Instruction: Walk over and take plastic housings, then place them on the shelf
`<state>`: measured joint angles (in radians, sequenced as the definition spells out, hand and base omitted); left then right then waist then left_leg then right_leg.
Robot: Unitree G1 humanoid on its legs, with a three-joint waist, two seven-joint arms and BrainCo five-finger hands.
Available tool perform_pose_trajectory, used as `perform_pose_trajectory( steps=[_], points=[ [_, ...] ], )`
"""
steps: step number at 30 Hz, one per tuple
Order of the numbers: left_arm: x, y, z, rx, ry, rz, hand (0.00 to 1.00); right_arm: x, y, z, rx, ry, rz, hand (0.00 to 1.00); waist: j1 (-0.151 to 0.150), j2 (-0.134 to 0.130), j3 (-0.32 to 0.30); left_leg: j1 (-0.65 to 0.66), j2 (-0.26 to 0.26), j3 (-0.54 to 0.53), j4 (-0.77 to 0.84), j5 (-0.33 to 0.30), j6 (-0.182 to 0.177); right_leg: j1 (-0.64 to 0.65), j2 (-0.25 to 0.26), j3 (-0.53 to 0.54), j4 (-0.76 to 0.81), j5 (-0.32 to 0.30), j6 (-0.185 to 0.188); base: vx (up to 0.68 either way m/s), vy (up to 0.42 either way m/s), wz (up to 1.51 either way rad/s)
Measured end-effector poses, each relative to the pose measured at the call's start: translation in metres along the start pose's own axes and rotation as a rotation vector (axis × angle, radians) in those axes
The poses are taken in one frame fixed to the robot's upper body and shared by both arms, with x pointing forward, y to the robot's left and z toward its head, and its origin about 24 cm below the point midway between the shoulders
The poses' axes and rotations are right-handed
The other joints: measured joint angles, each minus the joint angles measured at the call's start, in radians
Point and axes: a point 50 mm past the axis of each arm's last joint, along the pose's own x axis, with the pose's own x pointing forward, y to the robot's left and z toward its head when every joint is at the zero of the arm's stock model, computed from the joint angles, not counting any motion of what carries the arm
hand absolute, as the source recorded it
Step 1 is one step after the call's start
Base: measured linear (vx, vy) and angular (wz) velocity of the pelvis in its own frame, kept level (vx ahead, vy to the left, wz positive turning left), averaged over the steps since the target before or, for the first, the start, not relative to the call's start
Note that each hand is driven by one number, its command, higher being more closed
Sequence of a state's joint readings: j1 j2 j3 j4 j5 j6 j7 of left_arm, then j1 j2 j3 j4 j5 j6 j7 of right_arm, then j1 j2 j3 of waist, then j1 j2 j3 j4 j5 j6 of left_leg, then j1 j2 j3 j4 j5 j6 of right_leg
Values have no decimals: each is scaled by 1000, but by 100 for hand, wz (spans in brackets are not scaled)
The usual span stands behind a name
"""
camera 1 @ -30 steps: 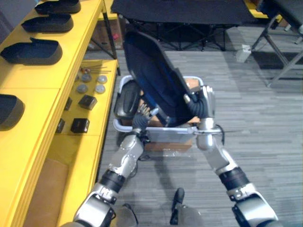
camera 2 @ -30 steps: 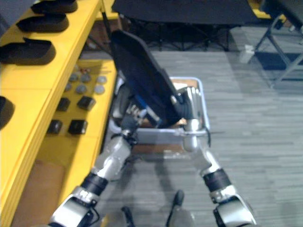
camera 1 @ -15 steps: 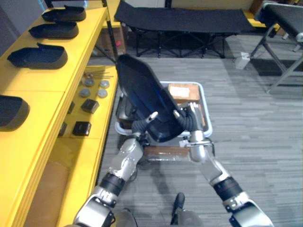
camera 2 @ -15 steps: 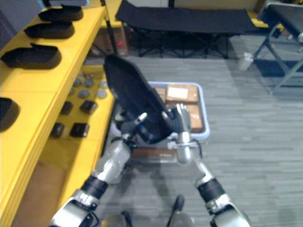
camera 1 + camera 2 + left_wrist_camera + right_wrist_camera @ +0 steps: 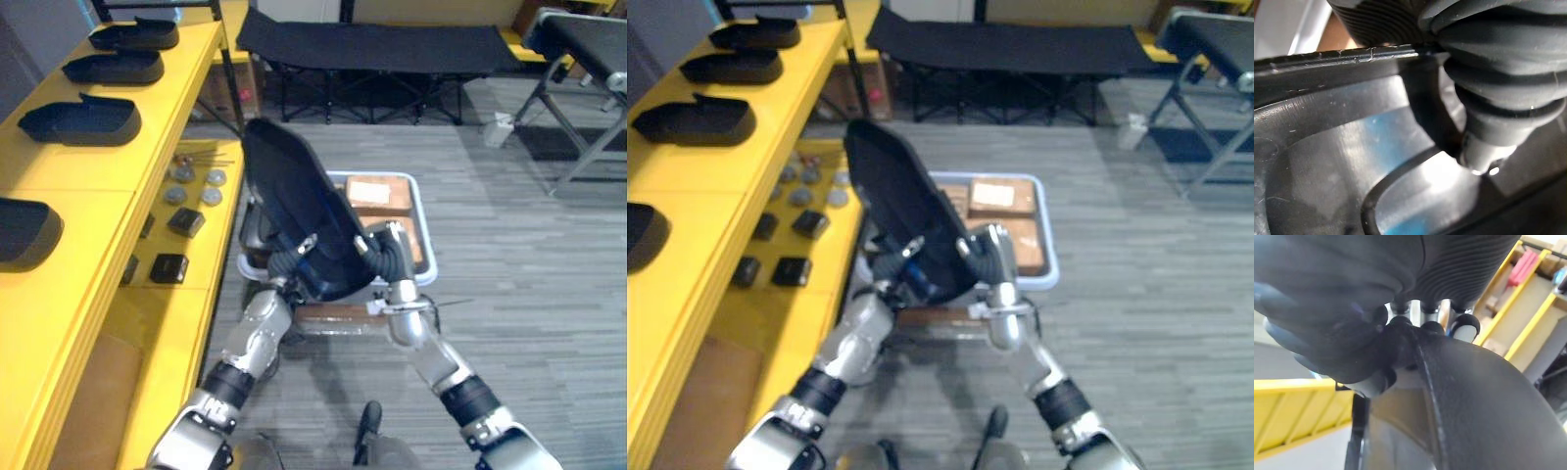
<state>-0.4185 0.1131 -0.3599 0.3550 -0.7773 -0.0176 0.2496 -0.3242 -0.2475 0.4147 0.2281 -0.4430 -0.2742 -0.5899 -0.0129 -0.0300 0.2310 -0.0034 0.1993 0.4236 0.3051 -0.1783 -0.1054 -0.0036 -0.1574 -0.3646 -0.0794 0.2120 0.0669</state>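
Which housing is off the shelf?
The tilted housing held between left robot hand and right robot hand, above the bin; four others lie on the shelf.

The housing [image 5: 294, 196] at centre is dark plastic, smooth with a dull sheen inside. The shelf [image 5: 98, 186] at left looks smooth, painted yellow. The floor [image 5: 529, 255] at right is ribbed grey carpet.
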Motion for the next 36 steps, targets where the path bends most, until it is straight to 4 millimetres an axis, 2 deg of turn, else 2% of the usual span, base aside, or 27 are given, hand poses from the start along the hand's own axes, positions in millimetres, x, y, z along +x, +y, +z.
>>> perform_pose_trajectory(
  steps=[2, 3, 12, 16, 18, 21, 23, 24, 27, 30, 32, 36],
  points=[
    [-1, 0, -1, 4, -3, -2, 100, -1, 0, 0, 10, 0, -2, 100, -1, -1, -1, 4, 0, 1, 0, 0, 0, 2, 1, 3, 0, 0, -1, -7, 45, -5],
    [-1, 0, -1, 8, -4, -1, 100, -2, 0, 0, 12, -1, -1, 0, -1, -2, -1, 4, 1, 1, 0, 0, 0, 2, 1, 4, 0, 1, -1, -22, 41, -2],
    [-12, 16, -18, -19, 43, 79, 100, -16, 11, 6, 117, -34, 120, 0, -1, -14, -8, 3, 8, 1, 12, -5, 5, 5, 1, 9, -1, 7, -5, -36, 33, -2],
    [-18, 26, -24, 39, 44, 170, 100, -24, 17, 6, 165, -1, 187, 0, 1, -24, -15, 2, 12, -1, 12, -5, 5, 6, 2, 8, -1, 7, -5, 0, 0, 0],
    [-18, 29, -20, 97, 10, 210, 100, -27, 19, 7, 192, 9, 196, 0, 1, -25, -15, 3, 12, -2, 13, -5, 5, 7, 2, 7, -1, 7, -5, 0, 0, 0],
    [-19, 30, -3, 157, -100, 274, 100, -21, 13, 19, 266, -21, 184, 0, 1, -25, -16, 2, 12, -1, 17, -4, 5, 7, 2, 4, -1, 7, -5, 0, 0, 0],
    [-20, 28, 9, 178, -191, 332, 100, -13, 2, 33, 304, -62, 149, 0, 1, -25, -19, 4, 12, -1, 17, -4, 5, 9, 3, 4, -1, 7, -5, 7, 15, 1],
    [-20, 28, 10, 184, -200, 340, 100, -13, 1, 34, 311, -64, 141, 0, 1, -25, -21, 4, 12, -1, 17, -4, 5, 9, 3, 4, -1, 7, -5, 0, 0, 0],
    [-26, 35, 10, 236, -247, 446, 100, -4, -22, 40, 360, -77, 38, 0, 1, -23, -35, 18, 7, 0, 14, -4, 5, 21, 4, 4, -1, 7, -4, 0, 0, 0],
    [-35, 49, 10, 297, -280, 574, 100, 2, -61, 37, 447, -70, -134, 0, 0, -21, -40, 40, 6, 9, 9, -10, 5, 37, 3, 9, -1, 2, 2, -6, 21, -5],
    [-45, 59, 13, 333, -321, 664, 100, -5, -89, 29, 484, -45, -261, 0, -4, -14, -56, 43, 6, 25, 9, -16, 4, 33, 3, 15, -1, -5, 7, -15, 25, -12],
    [-58, 66, 28, 347, -439, 766, 100, -26, -123, 14, 535, 17, -416, 0, -10, 4, -66, 59, 6, 42, 0, -18, 1, 32, 5, 31, -1, -8, 7, 5, 25, -14]
  ],
)
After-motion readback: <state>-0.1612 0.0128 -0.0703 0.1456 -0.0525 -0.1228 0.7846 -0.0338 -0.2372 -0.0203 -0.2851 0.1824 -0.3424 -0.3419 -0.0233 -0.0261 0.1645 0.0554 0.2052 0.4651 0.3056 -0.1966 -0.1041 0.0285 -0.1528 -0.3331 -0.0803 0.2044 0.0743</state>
